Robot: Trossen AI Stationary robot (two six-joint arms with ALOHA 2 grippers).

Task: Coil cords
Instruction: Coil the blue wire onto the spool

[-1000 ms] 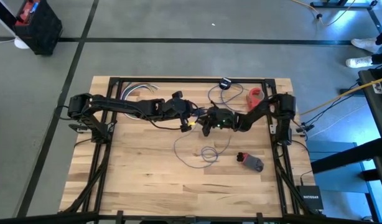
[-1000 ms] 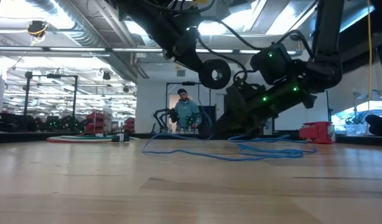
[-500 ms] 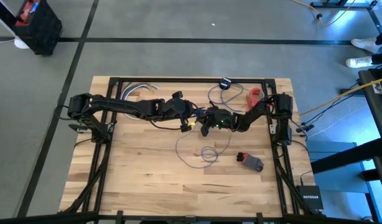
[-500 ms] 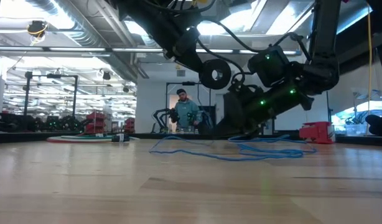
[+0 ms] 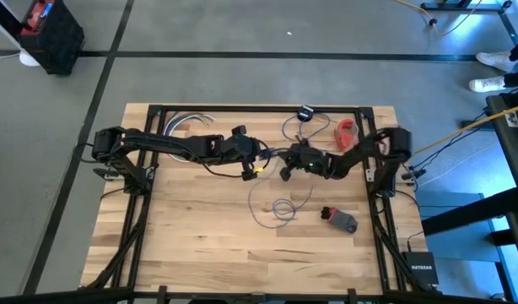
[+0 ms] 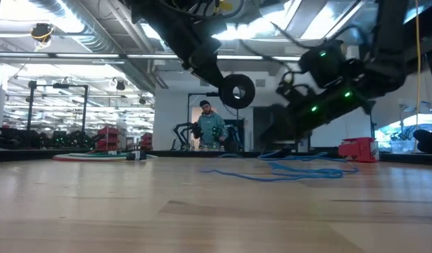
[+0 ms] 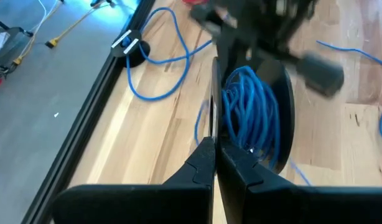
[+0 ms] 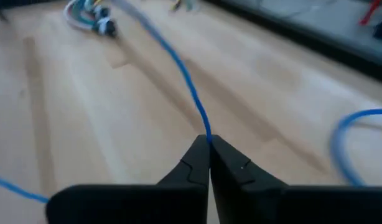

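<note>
Two grippers work near the middle of the table (image 5: pixel 183 253). Right gripper (image 8: pixel 208 144): jaws closed, pinching the blue cord (image 8: pixel 190 87), which runs taut from the fingertips across the wood. Left gripper (image 7: pixel 214 146): jaws fully closed, tips meeting at the edge of a dark round spool (image 7: pixel 283 109) that carries a wound bundle of the same cord. Remaining cord lies in loose loops on the tabletop below both grippers in the high view, and more trails toward the far edge.
</note>
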